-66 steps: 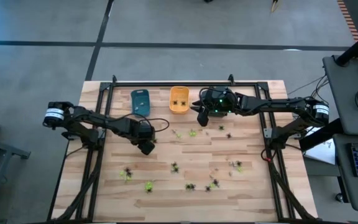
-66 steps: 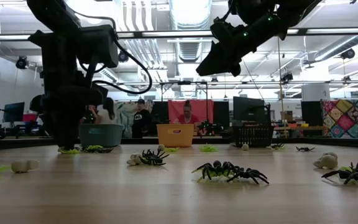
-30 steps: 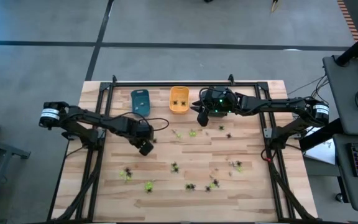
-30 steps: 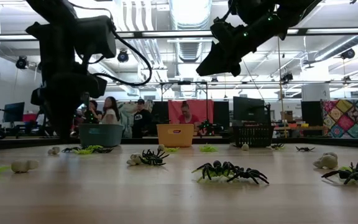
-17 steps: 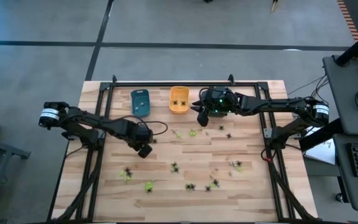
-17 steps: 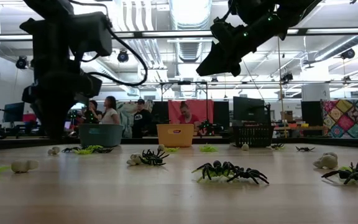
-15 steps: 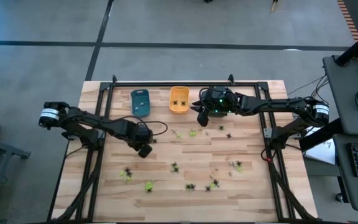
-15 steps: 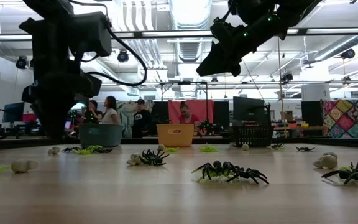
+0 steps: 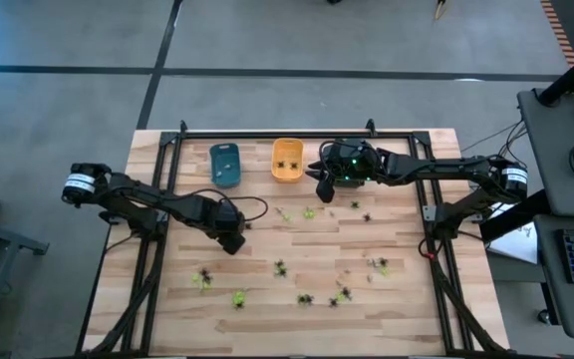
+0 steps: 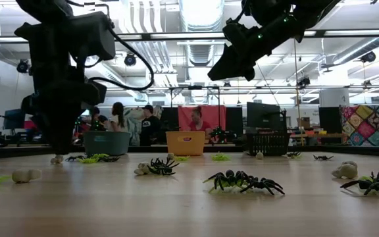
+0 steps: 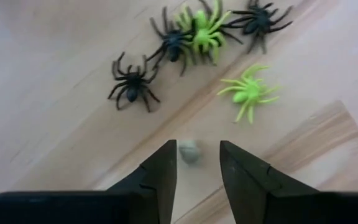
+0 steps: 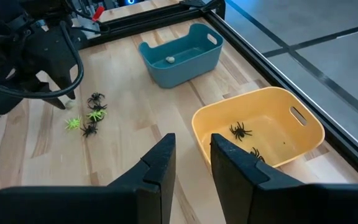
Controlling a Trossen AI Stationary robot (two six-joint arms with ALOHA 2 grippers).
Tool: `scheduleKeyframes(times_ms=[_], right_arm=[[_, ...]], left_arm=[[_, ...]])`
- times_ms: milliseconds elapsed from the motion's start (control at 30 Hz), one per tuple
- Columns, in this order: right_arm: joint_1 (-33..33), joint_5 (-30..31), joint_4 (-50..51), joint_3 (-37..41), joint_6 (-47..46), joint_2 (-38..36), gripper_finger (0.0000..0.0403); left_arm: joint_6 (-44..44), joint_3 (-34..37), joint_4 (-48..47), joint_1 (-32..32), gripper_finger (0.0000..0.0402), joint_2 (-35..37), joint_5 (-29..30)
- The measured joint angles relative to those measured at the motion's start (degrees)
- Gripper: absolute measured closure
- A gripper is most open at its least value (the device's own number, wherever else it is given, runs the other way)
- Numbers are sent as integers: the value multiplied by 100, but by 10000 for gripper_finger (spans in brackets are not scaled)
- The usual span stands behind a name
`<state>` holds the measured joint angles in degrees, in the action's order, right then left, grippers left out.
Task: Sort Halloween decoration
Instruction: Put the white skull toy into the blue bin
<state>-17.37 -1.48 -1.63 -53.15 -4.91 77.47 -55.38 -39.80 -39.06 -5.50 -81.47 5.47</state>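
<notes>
The wooden table (image 9: 267, 249) carries both dark arms, one reaching in from each side. At its far edge stand two small trays side by side: a blue tray (image 9: 224, 164) on the left, holding one pale whitish piece (image 12: 170, 60), and an orange tray (image 9: 287, 160) to its right, holding black spiders (image 12: 240, 130).

The left gripper (image 9: 231, 242) is low over the left-centre of the table. Its two dark fingers (image 11: 166, 171) stand apart with a clear gap, and a small pale whitish figure (image 11: 189, 151) lies on the wood in that gap, close to one finger; it cannot be told whether they touch. Just beyond the fingertips lies a cluster of Halloween decoration: three black spiders (image 11: 131, 82) and two yellow-green spiders (image 11: 248, 92), resting loose on the boards and apart from the gripper.

The right gripper (image 9: 323, 187) hangs above the table just right of the orange tray, near the far edge. Its fingers (image 12: 160, 163) are parted by a narrow gap with nothing between them.

More spidery figures are scattered over the table: a few between the two grippers in the middle (image 9: 308, 212), and a looser row along the near side (image 9: 279, 266), well apart from either gripper. In the low view, black spiders (image 10: 242, 180) and pale pieces (image 10: 344, 170) lie on the near boards, with people (image 10: 196, 123) in the room behind.
</notes>
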Motion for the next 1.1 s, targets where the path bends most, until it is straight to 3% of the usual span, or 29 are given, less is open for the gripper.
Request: scheduleKeyframes(times_ms=[400, 833, 1100], right_arm=[[0, 0, 7, 0, -42, 0, 305], [0, -2, 8, 0, -42, 0, 309], [0, -2, 10, 0, -13, 0, 308]], left_arm=[[132, 40, 63, -4, 299, -357, 33], [221, 29, 69, -2, 370, -385, -27], [509, -54, 30, -9, 393, -184, -146]])
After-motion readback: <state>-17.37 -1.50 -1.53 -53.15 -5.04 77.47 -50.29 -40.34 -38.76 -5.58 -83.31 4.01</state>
